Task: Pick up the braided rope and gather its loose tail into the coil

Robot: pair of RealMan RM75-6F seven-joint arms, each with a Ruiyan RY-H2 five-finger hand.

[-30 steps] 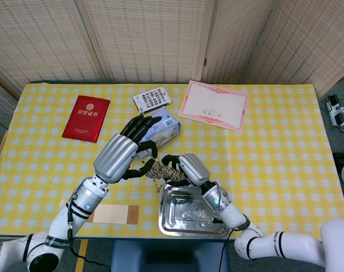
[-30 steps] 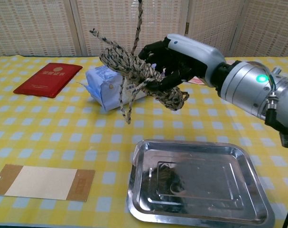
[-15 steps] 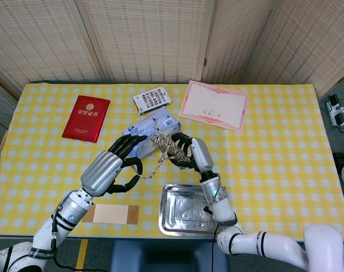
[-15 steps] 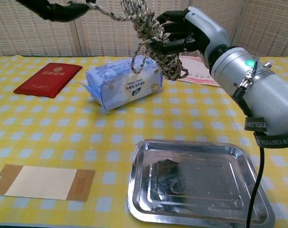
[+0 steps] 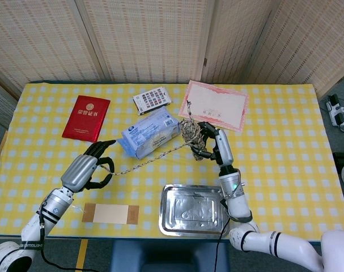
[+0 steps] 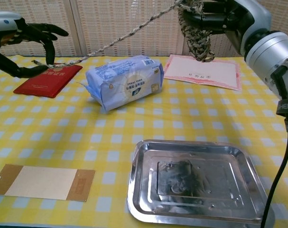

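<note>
- Nearest the robot, a steel tray [image 6: 196, 185] and a tan card [image 6: 41, 183] lie on the yellow checked tablecloth [image 5: 285, 158]; neither is part of this step, so I would work above them.
- The left hand [image 5: 88, 171] pinches the far end of the loose tail [image 6: 110, 44] between thumb and fingertip, the other fingers fanned out.
- The tail runs taut through the air, over the blue tissue pack [image 5: 151, 132], up to the coil [image 6: 197, 31].
- The right hand [image 5: 214, 144] grips that coil, fingers wrapped round it, held high above the table.
- To do this well, I judge the left hand should carry the tail toward the coil in loops, keeping light tension so nothing snags the pack.
- The braided rope is speckled tan and dark, stiff-looking, its coil a loose, lumpy bundle.
</note>
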